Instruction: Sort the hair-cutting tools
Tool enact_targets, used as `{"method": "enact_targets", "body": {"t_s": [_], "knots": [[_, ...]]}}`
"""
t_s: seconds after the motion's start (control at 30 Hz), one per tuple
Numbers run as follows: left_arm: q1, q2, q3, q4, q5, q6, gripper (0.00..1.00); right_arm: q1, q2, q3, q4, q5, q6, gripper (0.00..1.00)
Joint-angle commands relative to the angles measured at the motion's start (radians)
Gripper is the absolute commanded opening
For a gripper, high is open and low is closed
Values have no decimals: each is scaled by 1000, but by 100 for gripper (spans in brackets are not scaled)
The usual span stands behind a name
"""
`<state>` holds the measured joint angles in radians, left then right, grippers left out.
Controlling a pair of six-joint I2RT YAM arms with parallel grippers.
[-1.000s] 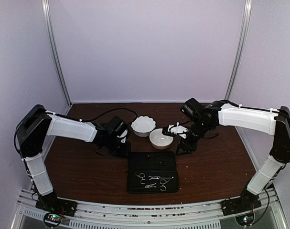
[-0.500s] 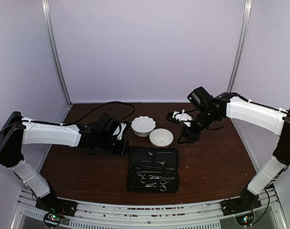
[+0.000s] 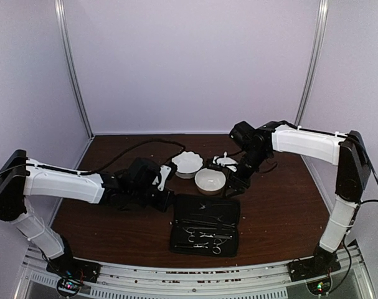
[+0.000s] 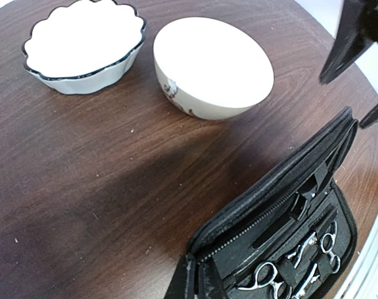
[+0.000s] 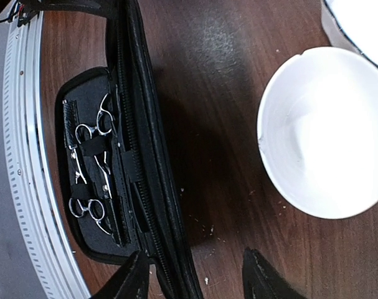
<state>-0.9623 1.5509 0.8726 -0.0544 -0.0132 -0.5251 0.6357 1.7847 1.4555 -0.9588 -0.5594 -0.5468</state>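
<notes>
1. Both arms have stayed close to the black zip case since a moment ago; its lid stands partly raised.
2. Left gripper sits at the case's far-left corner, and I can't tell how its jaws stand.
3. Scalloped bowl and round bowl sit just behind the case.
4. Scissors lie strapped inside the case.
5. Right gripper hovers at the far-right corner with its jaws spread wide.

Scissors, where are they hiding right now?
In the top view, the scissors sit tucked inside the open black case, near the front edge of the table, just in front of the round white bowl.
</notes>
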Motion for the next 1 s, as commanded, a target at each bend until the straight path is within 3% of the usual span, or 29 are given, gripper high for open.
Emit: {"method": "enact_targets", "body": {"t_s": [0.0,0.3,0.63,0.8,0.97], "knots": [[-20,-45,-29,106,-16,11,0,14,71,100,-81,-76,-21,52],[-32,-68,-67,146,-41,-4,0,37,181,193,-216,-151,-76,52],[-43,-88,-100,170,-77,-30,0,108,165,114,-215,-105,-90,48],[-60,-129,-146,191,-118,-60,28,150,117,93,-195,-17,-101,48],[-65,-251,-206,157,-183,-101,40,207,62,48,-198,16,-102,48]]}}
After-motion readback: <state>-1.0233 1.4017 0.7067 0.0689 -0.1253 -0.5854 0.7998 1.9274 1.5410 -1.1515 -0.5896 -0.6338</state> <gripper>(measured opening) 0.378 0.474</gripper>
